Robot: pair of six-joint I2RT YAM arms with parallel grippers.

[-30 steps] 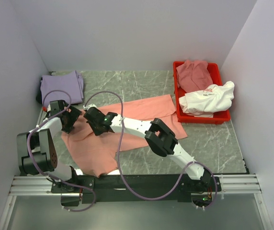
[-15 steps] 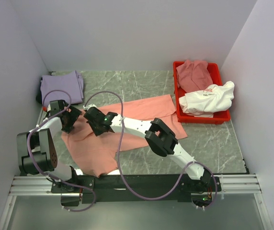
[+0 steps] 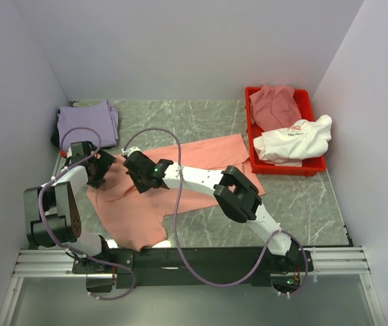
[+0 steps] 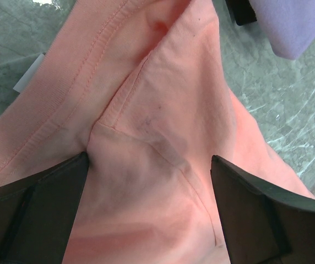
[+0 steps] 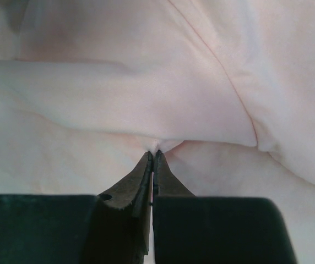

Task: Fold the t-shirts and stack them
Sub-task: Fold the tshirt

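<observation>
**Overhead view.** The salmon-pink t-shirt (image 3: 133, 210) lies opened out across the middle and left of the table (image 3: 302, 204), rumpled at its lower left and not yet folded. My right gripper (image 3: 140, 175) reaches in from the lower right of the frame to the shirt's left-centre. My left gripper (image 3: 98, 167) sits just beside it at the shirt's left border.

**Right wrist view.** My right jaws are pressed fully together on a small pucker of the pink cloth, with creases running away from the pinch. I judge that so narrow a bite is what lets me lift cloth that otherwise lies flat on the table.

**Left wrist view.** My left fingers (image 4: 31, 214) are spread wide and grip nothing. They straddle a seam junction of the shirt, with ribbed edging toward the upper left of the frame. I cannot tell whether the tips touch the cloth. I judge this is a stance for a second hold, so that both arms can carry one edge over evenly.

**Other shirts.** A lavender t-shirt (image 3: 89, 121) lies folded in the upper left corner, probably where the stack goes. At the right, a red bin (image 3: 289, 169) holds a dusty rose t-shirt (image 3: 274, 105) and a white t-shirt (image 3: 294, 139), both unfolded.
</observation>
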